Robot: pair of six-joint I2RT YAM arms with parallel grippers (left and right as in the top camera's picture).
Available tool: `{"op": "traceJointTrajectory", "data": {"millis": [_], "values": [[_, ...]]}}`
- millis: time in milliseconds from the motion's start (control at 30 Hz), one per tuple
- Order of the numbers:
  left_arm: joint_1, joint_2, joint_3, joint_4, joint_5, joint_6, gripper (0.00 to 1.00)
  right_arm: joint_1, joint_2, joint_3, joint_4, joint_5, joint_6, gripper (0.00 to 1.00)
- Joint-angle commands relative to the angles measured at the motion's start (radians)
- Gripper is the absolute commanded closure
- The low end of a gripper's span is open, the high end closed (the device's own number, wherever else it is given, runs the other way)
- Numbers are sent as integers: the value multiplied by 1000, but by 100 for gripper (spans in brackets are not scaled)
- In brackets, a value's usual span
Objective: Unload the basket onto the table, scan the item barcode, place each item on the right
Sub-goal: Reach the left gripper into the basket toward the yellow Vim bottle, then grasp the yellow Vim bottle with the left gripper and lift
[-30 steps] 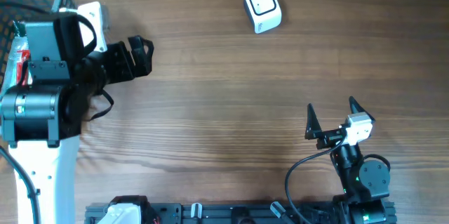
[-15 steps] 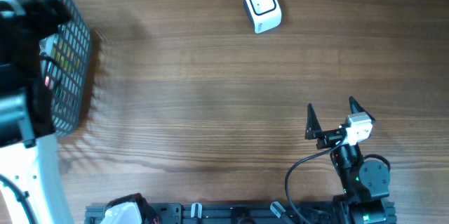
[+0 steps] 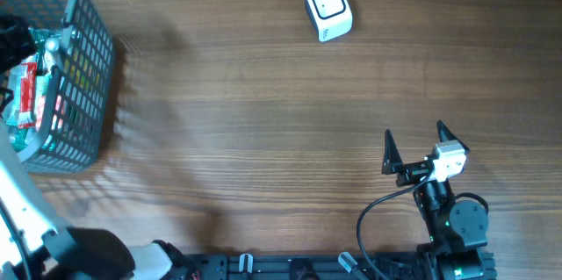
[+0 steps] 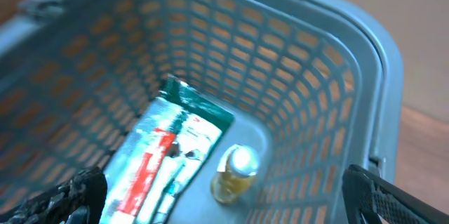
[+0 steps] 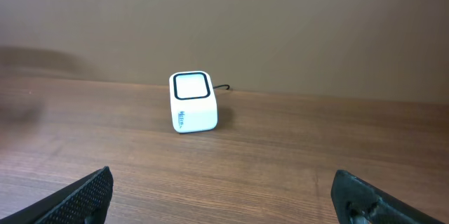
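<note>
Swinging off toward the table's edge over the last second, the left arm no longer covers the basket (image 3: 88, 69) in the overhead view, which now shows its full grid wall. The right arm and the scanner (image 3: 328, 8) sit exactly as they did.

The left gripper (image 4: 224, 203) hangs above the open basket with its fingers spread as wide as they go and nothing between them. Directly below and slightly ahead of it, on the basket floor, lies a flat packet (image 4: 165, 157) in green, white and red. Just beside the packet, on the side nearer the gripper's right finger, stands a small bottle (image 4: 233, 171) with its shiny cap facing up at the camera. The wide spread probably suits a reach down into the basket, since either item would fit between the fingers.

The packet looks the likelier item to scan. It lies face up, its long axis running diagonally from near the left fingertip away toward the far basket wall, green end farthest from the gripper. No barcode shows on the visible face, so it may be underneath.

The right gripper (image 3: 414, 140) is likewise fully parted and empty, parked low over the table (image 3: 263, 122). The scanner stands well ahead of it, window tilted up, presumably so an item can be presented from above.
</note>
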Motion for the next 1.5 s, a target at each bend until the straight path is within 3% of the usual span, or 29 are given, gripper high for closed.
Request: {"op": "traceJointTrajectory", "data": {"millis": [0, 133, 333, 900, 933, 1000, 1033, 1133, 1200, 1333, 1467], "values": [[5, 84, 12, -11, 117, 115, 0, -3, -2, -1, 5, 5, 3, 0], [5, 148, 12, -21, 113, 135, 2, -3, -2, -1, 5, 5, 3, 0], [2, 237, 11, -48, 113, 188, 14, -3, -2, -1, 5, 5, 3, 0], [-35, 428, 11, 75, 113, 217, 14, -3, -2, -1, 5, 5, 3, 0], [-40, 438, 11, 82, 113, 217, 18, -3, -2, -1, 5, 5, 3, 0], [-48, 446, 11, 92, 113, 217, 45, -3, -2, -1, 5, 5, 3, 0], [-48, 446, 11, 97, 113, 217, 49, -3, -2, -1, 5, 5, 3, 0], [-50, 446, 11, 104, 113, 213, 51, -3, -2, -1, 5, 5, 3, 0], [-50, 445, 11, 107, 113, 212, 62, -3, -2, -1, 5, 5, 3, 0], [-50, 406, 12, 134, 113, 200, 68, -3, -2, -1, 5, 5, 3, 0], [-50, 317, 12, 205, 113, 102, 74, -3, -2, -1, 5, 5, 3, 0]]}}
